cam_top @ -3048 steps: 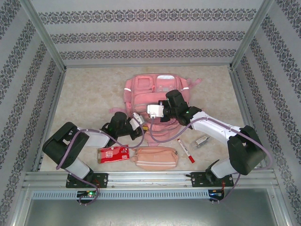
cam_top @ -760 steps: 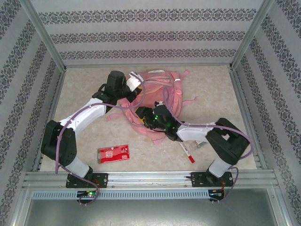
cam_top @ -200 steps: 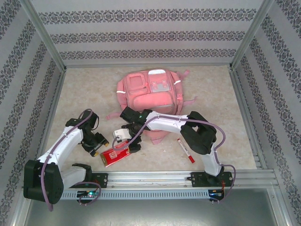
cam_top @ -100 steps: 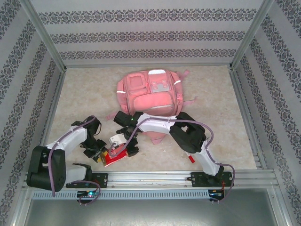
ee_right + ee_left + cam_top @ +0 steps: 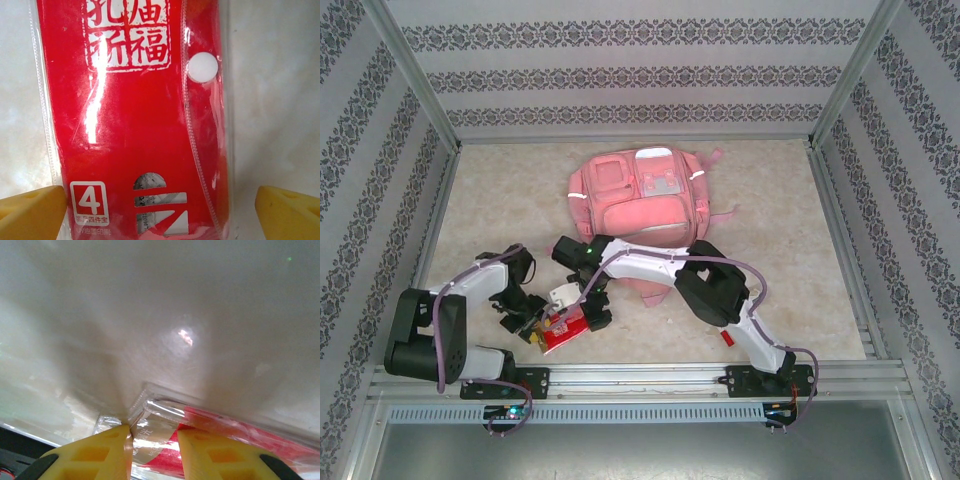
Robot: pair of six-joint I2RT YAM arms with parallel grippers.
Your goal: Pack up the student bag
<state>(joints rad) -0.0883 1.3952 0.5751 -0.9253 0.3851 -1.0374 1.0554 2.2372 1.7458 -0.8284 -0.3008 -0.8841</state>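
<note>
Bag point(image 5: 640, 195): one. It is pink and lies front side up on the far middle of the worktop point(image 5: 500, 200), pockets and silver strips facing the camera.

Other items:
- Packet point(image 5: 568, 332): one. It is red in a clear sleeve and lies near the front edge, left of centre, well apart from the bag.
- Marker point(image 5: 726, 338): one. It is red and partly hidden under the right arm point(image 5: 640, 262).
- Arms: two, each with two yellow fingers.

Finger state:
- Left fingers point(image 5: 95, 455) are drawn close together and clamped on one end of the packet point(image 5: 160, 437). The clear sleeve fills the gap and touches both fingers, and its edge puckers upward just beyond them.
- Right fingers point(image 5: 30, 210) stand wide apart, straddling the packet point(image 5: 135, 125) across its width. One tip sits at the sleeve edge; the other stands clear of it.

Changes from earlier frames:
- One second ago the left fingers were beside the packet, with the left arm point(image 5: 470, 285) further out. They have since moved onto its end and narrowed.
- The right arm has swung slightly further left over the packet.
- About four seconds ago the packet lay parallel to the front edge. It is now turned at an angle.
- The bag has not moved in the last second. About four seconds ago it was crumpled between both arms.
</note>
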